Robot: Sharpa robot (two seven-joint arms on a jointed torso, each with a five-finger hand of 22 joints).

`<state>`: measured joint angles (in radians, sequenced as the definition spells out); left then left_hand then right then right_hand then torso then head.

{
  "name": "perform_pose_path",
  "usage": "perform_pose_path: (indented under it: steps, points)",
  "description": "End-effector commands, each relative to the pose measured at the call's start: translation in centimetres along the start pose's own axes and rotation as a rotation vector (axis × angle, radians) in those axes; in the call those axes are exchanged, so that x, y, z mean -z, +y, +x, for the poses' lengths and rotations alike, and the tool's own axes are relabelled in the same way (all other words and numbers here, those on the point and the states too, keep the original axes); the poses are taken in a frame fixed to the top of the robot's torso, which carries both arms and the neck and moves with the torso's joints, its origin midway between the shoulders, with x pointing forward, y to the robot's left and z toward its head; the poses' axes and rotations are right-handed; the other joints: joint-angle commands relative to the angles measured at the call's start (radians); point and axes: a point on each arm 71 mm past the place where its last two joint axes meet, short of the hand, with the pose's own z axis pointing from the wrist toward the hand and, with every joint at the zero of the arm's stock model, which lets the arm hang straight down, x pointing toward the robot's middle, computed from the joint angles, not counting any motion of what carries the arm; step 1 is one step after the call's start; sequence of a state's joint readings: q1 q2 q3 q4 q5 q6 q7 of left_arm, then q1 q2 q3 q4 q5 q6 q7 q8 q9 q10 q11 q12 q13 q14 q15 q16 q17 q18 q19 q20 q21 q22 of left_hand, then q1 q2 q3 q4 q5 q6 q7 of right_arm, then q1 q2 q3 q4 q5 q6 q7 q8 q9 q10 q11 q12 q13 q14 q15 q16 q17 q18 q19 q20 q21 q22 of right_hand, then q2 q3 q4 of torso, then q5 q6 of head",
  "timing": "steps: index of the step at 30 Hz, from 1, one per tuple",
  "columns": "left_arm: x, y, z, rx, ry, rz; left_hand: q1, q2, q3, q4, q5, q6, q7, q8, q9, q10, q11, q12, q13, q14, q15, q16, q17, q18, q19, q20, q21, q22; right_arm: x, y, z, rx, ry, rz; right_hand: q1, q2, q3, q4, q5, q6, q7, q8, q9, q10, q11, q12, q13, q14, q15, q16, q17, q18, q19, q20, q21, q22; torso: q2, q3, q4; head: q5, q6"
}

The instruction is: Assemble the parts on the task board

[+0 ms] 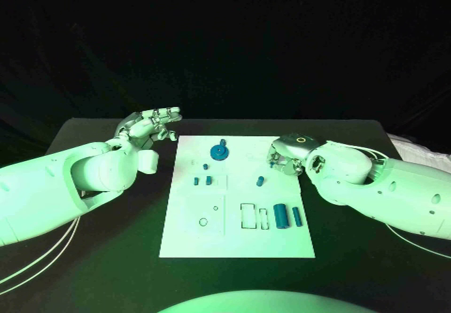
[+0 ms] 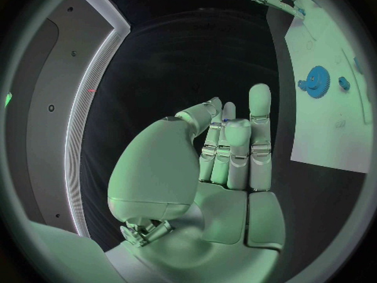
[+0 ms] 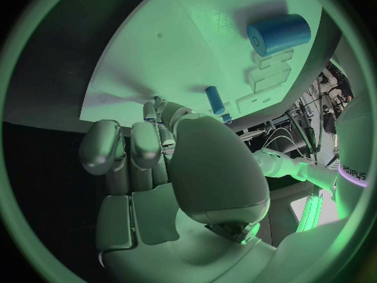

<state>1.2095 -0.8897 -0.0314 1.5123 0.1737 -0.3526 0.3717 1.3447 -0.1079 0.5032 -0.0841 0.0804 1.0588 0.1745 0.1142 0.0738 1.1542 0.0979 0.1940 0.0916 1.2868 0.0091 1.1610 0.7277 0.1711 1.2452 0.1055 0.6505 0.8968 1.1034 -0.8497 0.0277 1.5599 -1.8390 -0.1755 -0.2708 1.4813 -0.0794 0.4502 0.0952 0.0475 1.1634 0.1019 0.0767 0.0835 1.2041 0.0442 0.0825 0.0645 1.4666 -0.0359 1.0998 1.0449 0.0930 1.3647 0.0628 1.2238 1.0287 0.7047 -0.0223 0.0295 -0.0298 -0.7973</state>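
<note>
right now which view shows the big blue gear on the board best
The left wrist view: the big blue gear shows large and unobstructed, teeth visible, on the task board. The head view shows it whole but small, near the board's far edge. In the right wrist view I cannot make it out.

matt white task board, glossy blue parts
</note>
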Motion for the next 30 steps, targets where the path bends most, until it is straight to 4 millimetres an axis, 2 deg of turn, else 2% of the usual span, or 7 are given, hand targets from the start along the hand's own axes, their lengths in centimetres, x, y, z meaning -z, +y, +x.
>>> perform_pose_path:
  steps: [1, 7, 12, 21, 24, 30]
  points:
    - [0.0, 0.0, 0.2, -0.003, 0.015, 0.004, 0.012, -0.003, -0.003, -0.006, 0.004, -0.006, -0.001, 0.005, -0.001, -0.010, -0.001, 0.007, 0.001, -0.006, 0.001, -0.002, -0.002, 0.007, -0.005, 0.002, -0.005, -0.002, 0.2, 0.1, -1.1, -0.026, -0.079, 0.007, -0.001, 0.007, 0.006, -0.002, 0.001, 0.006, 0.003, 0.001, 0.001, 0.007, 0.003, -0.004, 0.001, 0.034, 0.006, 0.005, 0.001, 0.010, 0.007, 0.003, 0.005, 0.002, 0.000, -0.0009, -0.0002, -0.002, 0.003]
    - [0.0, 0.0, 0.2, -0.004, 0.015, 0.003, 0.013, -0.003, -0.003, -0.007, 0.005, -0.006, 0.000, 0.005, -0.001, -0.011, -0.001, 0.007, 0.001, -0.006, 0.001, -0.002, -0.002, 0.007, -0.005, 0.002, -0.005, -0.002, 0.7, -0.1, -1.9, -0.043, -0.092, 0.014, -0.006, 0.004, 0.010, -0.005, 0.001, 0.007, 0.005, 0.000, 0.001, 0.009, 0.005, -0.006, 0.000, 0.034, 0.007, 0.008, 0.002, 0.009, 0.008, 0.004, 0.006, 0.003, 0.001, -0.0012, -0.0011, -0.002, 0.004]
    - [0.0, 0.0, 0.1, -0.005, 0.014, 0.003, 0.014, -0.003, -0.004, -0.008, 0.004, -0.008, 0.000, 0.005, -0.002, -0.013, 0.000, 0.008, 0.001, -0.007, 0.001, -0.002, -0.003, 0.007, -0.005, 0.002, -0.006, -0.003, 1.2, 0.8, -2.4, -0.064, -0.094, -0.008, -0.012, 0.000, 0.012, -0.008, 0.001, 0.008, 0.006, -0.001, 0.002, 0.010, 0.007, -0.008, 0.000, 0.035, 0.008, 0.009, 0.003, 0.009, 0.008, 0.005, 0.006, 0.004, 0.001, 0.0004, -0.0014, 0.000, 0.003]
    - [-0.1, 0.0, 0.2, -0.003, 0.017, 0.003, 0.014, -0.003, -0.004, -0.008, 0.004, -0.008, 0.000, 0.005, -0.002, -0.013, 0.000, 0.008, 0.001, -0.007, 0.001, -0.002, -0.003, 0.007, -0.005, 0.002, -0.006, -0.003, 1.6, 5.6, -2.8, -0.113, -0.090, -0.129, -0.016, 0.000, 0.017, -0.010, 0.001, 0.007, 0.009, -0.002, 0.002, 0.010, 0.009, -0.010, 0.000, 0.035, 0.009, 0.012, 0.006, 0.009, 0.009, 0.006, 0.009, 0.007, 0.001, -0.0013, 0.0020, 0.010, 0.002]
    - [-0.1, 0.0, 0.3, -0.004, 0.020, 0.003, 0.015, -0.003, -0.004, -0.009, 0.005, -0.009, 0.001, 0.005, -0.002, -0.014, 0.000, 0.009, 0.001, -0.007, 0.001, -0.002, -0.004, 0.007, -0.005, 0.002, -0.006, -0.003, 1.5, 7.7, -2.6, -0.123, -0.082, -0.181, -0.016, 0.000, 0.019, -0.012, 0.001, 0.006, 0.011, -0.003, 0.002, 0.010, 0.010, -0.011, 0.000, 0.035, 0.010, 0.014, 0.007, 0.009, 0.010, 0.006, 0.010, 0.009, 0.002, -0.0011, 0.0013, 0.020, 0.001]
    - [-0.1, 0.0, 0.4, -0.005, 0.023, 0.004, 0.015, -0.003, -0.004, -0.009, 0.005, -0.009, 0.001, 0.005, -0.002, -0.014, 0.000, 0.009, 0.001, -0.007, 0.001, -0.002, -0.004, 0.007, -0.005, 0.002, -0.006, -0.003, 1.4, 10.4, -1.3, -0.134, -0.050, -0.244, -0.018, -0.001, 0.023, -0.016, 0.001, 0.006, 0.013, -0.004, 0.002, 0.010, 0.012, -0.012, -0.001, 0.035, 0.011, 0.015, 0.007, 0.009, 0.010, 0.007, 0.010, 0.008, 0.002, -0.0020, -0.0004, 0.040, -0.007]
